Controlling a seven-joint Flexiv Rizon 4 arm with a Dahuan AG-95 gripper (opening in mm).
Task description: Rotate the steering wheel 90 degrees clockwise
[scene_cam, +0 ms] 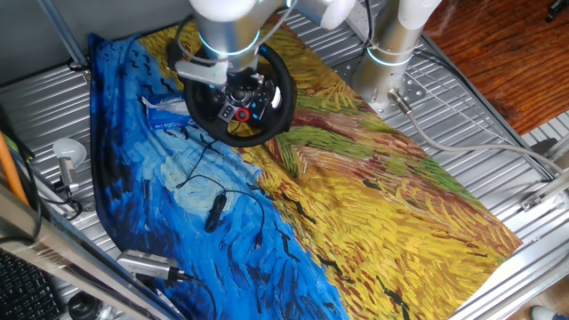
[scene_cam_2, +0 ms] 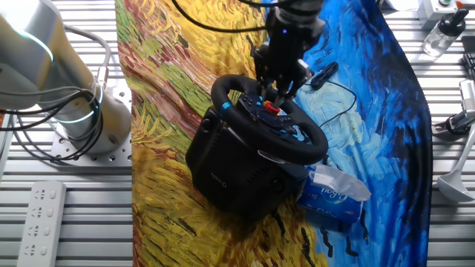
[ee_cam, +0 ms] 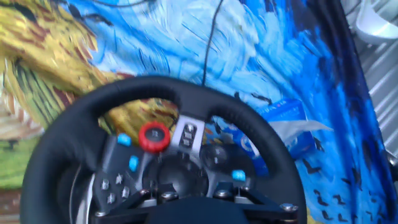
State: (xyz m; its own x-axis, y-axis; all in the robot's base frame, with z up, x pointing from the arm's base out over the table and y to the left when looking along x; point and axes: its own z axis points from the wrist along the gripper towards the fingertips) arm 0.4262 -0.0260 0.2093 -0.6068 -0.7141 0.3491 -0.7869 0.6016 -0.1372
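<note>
one steering wheel (scene_cam_2: 269, 119), one tissue pack (scene_cam_2: 332, 194), perhaps

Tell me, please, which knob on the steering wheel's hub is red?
The round knob left of the hub's centre in the hand view; the small buttons around it are blue.

The steering wheel (ee_cam: 74, 143) is black, with a red knob (ee_cam: 153, 137) and small blue buttons. Under it lies a cloth (scene_cam: 400, 204) painted in swirling yellow and blue brushstrokes.

The steering wheel (scene_cam_2: 269, 119) is seen tilted on its black base (scene_cam_2: 234, 167), with the gripper (scene_cam_2: 276, 90) lowered onto its hub.
</note>
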